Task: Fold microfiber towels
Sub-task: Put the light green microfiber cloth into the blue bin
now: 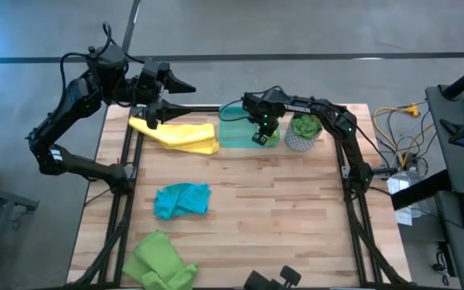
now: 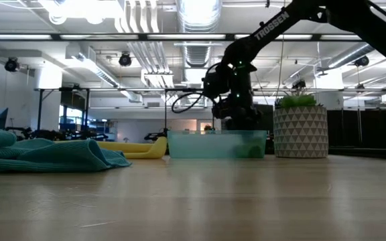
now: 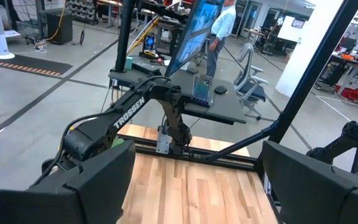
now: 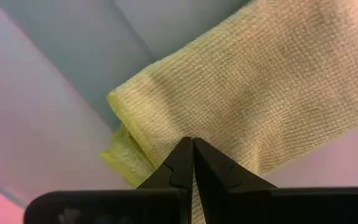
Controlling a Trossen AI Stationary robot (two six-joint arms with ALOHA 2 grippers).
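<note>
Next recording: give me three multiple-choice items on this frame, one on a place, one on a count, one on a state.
1. Where does the teal-blue towel lie?
A. In the tray
B. On the bare table wood, apart from the tray
C. Draped over the plant pot

2. How many towels lie on the table outside the tray?
A. One
B. Three
C. Five

3. How do the right gripper's fingers stand?
A. Wide open above the plant pot
B. Shut, tips at the lime green cloth in the tray
C. Shut on the yellow towel

Key:
1 B: the high view shows the teal-blue towel on wood, well clear of the tray.
2 B: yellow towel, teal-blue towel and lime green towel.
3 B: the right wrist view shows the right gripper shut over the lime green cloth; the left gripper waits open by the yellow towel.
</note>
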